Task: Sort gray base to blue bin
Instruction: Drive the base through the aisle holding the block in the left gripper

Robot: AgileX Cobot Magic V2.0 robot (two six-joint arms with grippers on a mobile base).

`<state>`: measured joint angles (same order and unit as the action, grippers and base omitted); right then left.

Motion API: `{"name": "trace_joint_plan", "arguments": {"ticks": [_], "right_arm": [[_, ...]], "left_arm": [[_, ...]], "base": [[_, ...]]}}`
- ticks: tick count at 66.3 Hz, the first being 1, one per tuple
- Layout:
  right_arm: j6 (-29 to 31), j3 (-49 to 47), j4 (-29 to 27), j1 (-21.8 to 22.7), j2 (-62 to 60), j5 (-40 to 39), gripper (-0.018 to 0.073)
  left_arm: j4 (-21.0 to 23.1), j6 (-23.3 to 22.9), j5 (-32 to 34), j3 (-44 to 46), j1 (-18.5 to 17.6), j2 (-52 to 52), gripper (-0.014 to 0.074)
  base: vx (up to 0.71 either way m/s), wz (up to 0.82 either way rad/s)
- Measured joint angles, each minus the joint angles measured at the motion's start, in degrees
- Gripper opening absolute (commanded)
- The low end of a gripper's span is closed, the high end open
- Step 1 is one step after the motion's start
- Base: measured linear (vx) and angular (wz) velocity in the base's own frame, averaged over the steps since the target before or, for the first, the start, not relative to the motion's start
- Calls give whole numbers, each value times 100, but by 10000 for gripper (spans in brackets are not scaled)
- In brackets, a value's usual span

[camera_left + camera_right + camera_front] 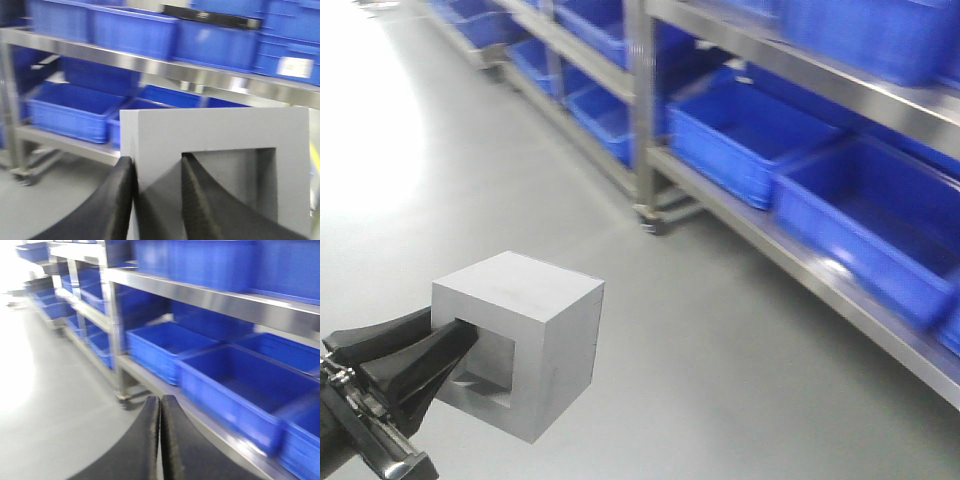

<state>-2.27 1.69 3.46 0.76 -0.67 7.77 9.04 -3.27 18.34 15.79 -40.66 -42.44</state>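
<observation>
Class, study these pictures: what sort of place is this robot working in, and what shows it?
Probably a warehouse or factory storeroom: steel shelving racks, rows of blue bins on them, and a smooth gray floor.

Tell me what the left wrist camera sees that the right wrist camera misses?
Only the left wrist view shows the gray base, held by the left jaws: one finger inside its square recess, one outside the wall. Only the right wrist view shows the right jaws pressed shut on nothing, and the racks running far down the aisle. Both show steel shelving holding blue bins above a gray floor.
</observation>
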Motion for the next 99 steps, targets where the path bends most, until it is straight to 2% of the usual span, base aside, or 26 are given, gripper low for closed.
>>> {"name": "trace_joint_plan", "arguments": {"ticks": [44, 99], "right_arm": [[0, 0, 0, 0, 0, 0, -9], [0, 0, 0, 0, 0, 0, -9]], "left_arm": [[0, 0, 0, 0, 0, 0, -6], [0, 0, 0, 0, 0, 0, -6]], "base": [[25, 67], [42, 13]]}}
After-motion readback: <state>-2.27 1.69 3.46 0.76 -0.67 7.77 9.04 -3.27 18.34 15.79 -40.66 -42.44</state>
